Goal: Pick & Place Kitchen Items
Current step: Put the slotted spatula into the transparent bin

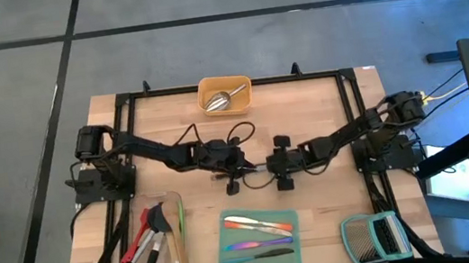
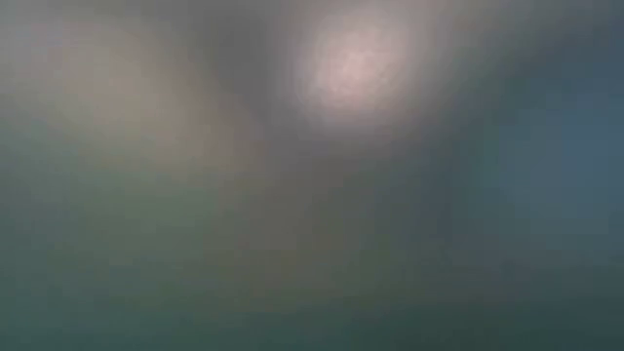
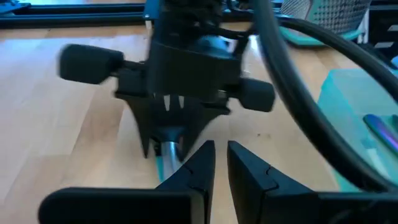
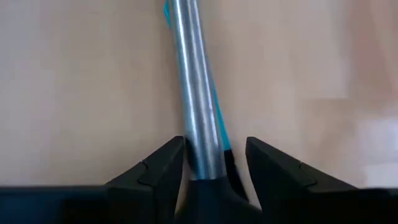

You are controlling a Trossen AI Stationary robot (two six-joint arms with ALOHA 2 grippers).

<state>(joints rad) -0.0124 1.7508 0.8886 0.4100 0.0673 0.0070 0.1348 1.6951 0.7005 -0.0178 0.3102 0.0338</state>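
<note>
One counter (image 1: 321,102), with both arms meeting at its centre. Around it sit the clear tray (image 1: 175,200) at 8 o'clock, the teal tray (image 1: 293,221) at 6, the rack (image 1: 376,238) at 4 and the yellow tray (image 1: 203,88) at 12 with a scoop (image 1: 223,101) inside.

The right gripper (image 4: 214,146) comes in from 3 o'clock. It is open at about half width around a steel-shaft tool (image 4: 196,74), which lies low over the counter's centre and points toward 9. The left gripper (image 3: 221,149) comes in from 9 o'clock and faces it nose to nose. It is narrow, almost closed, with nothing seen between its fingers.

This looks like the right gripper about to pick the tool up. To do it well:
- Close the right grip firmly, since the shaft is round and slick and will likely roll or slide.
- Lift only once the grip is set.
- Then carry the tool to a tray, though I can't say which one.

Hard to make out:
- The low view is pure blur and gives nothing.
- The tool's working end and handle are hidden by the grippers, so its type is unknown.
- A teal streak runs along the shaft, but what it is stays unclear.
- I can't tell whether the left gripper touches the tool.
- The clear tray's utensils overlap and can't be counted.
</note>
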